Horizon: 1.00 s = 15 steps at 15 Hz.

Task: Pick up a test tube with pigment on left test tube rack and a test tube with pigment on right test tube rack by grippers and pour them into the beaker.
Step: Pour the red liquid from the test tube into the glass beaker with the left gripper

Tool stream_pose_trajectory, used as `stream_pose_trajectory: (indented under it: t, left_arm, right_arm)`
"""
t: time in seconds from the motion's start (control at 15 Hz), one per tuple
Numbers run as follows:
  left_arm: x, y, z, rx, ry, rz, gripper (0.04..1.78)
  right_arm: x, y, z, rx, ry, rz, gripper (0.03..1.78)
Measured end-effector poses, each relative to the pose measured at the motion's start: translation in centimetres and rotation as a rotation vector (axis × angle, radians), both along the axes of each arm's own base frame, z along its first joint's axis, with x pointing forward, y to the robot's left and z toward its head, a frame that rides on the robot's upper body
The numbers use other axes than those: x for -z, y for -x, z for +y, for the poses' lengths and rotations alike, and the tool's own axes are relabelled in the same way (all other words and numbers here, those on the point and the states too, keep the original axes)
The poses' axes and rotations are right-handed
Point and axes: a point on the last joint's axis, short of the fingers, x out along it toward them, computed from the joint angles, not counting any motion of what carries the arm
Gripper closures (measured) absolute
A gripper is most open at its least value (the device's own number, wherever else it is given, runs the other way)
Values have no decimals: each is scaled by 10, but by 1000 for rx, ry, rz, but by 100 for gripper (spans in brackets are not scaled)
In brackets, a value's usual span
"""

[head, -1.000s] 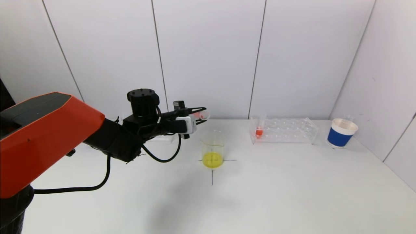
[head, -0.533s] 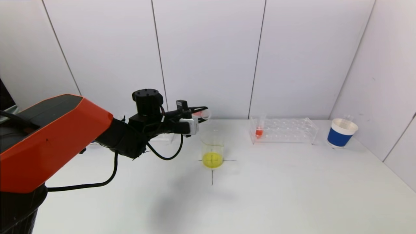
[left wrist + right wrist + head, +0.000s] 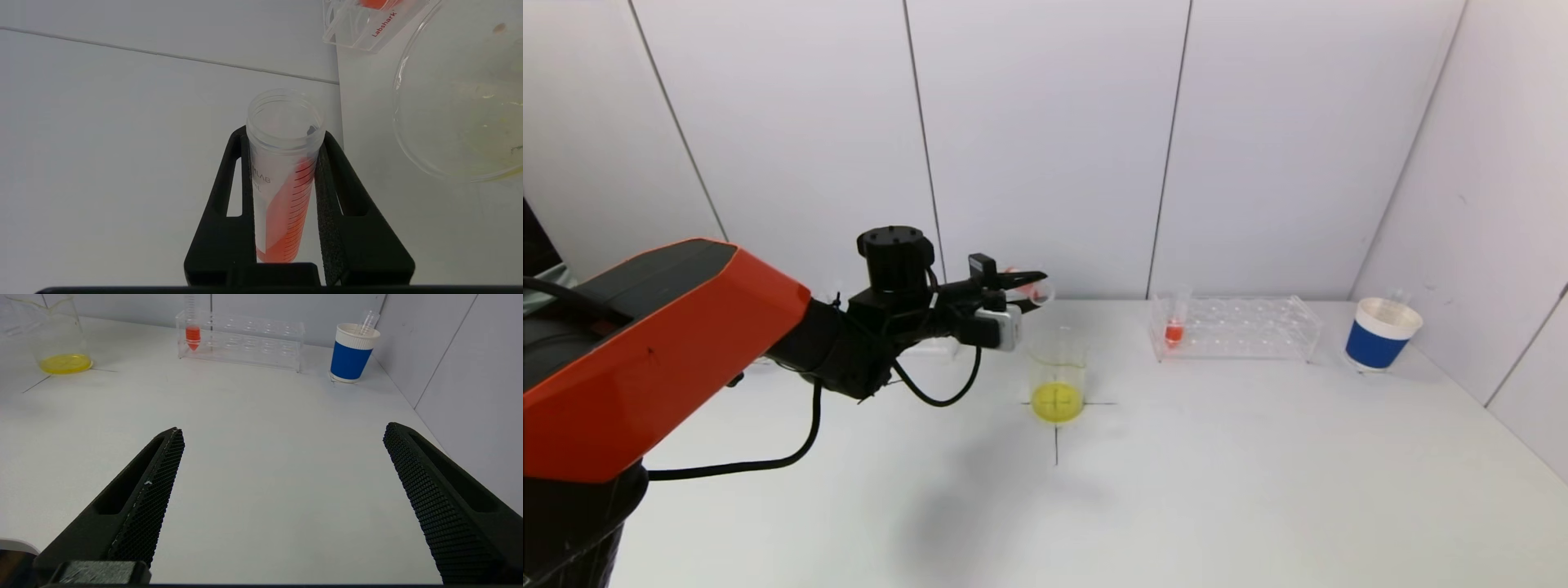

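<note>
Orange-pigment test tube [image 3: 282, 179] sits clamped in the left gripper [image 3: 1031, 287], now carried nearer and tipped almost level just above and behind the beaker [image 3: 1057, 377], so pouring looks imminent. Right gripper [image 3: 282, 506], well right of the beaker, hangs spread and empty.
</note>
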Motion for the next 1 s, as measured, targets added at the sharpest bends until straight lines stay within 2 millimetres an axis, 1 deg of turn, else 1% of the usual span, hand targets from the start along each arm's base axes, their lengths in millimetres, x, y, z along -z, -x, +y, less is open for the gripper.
stream_pose_trajectory:
  t: [0.53, 1.0]
  left_arm:
    - [-5, 1, -3, 7, -12, -47, 138]
    - [-6, 2, -4, 10, -41, -106, 138]
  right_arm:
    - [0, 0, 0, 0, 0, 0, 4]
    - [0, 0, 0, 0, 0, 0, 4]
